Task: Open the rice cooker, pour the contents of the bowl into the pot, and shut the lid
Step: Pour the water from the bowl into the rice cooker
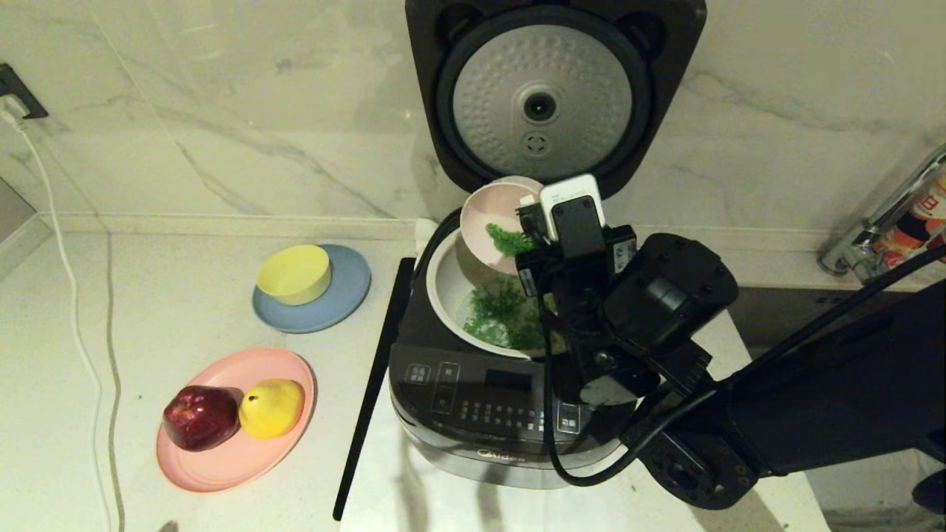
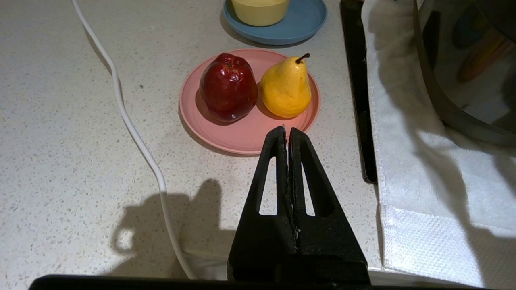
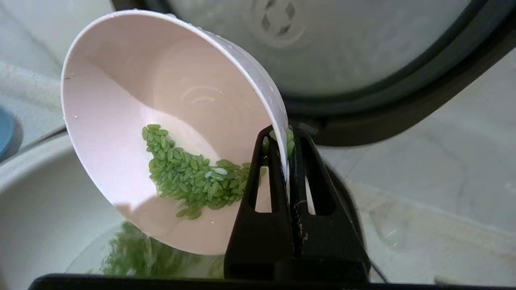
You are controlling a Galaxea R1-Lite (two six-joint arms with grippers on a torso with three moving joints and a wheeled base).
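Speckled pale stone counter (image 1: 185, 295): left of the dark boxy rice cooker (image 1: 473, 414), left gripper (image 2: 287, 135) idle, clenched empty; right gripper (image 3: 287, 139) pinches the light, stiff, wet-slick pale pink bowl (image 3: 161, 112) by its rim, tilted over the cooker's off-white pot (image 1: 451, 295).

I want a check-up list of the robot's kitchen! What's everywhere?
Surface: speckled counter; white towel under the rice cooker.
Job's things: lid up; pink bowl tilted over the pot; green grains in the bowl, more in the pot.
Clutter: apple and pear on pink plate; yellow bowl on blue plate; black strip.
End effectors: right end effector shut on the bowl's rim; left end effector shut, parked above the counter.
Cables: white cord.
Surroundings: marble wall.
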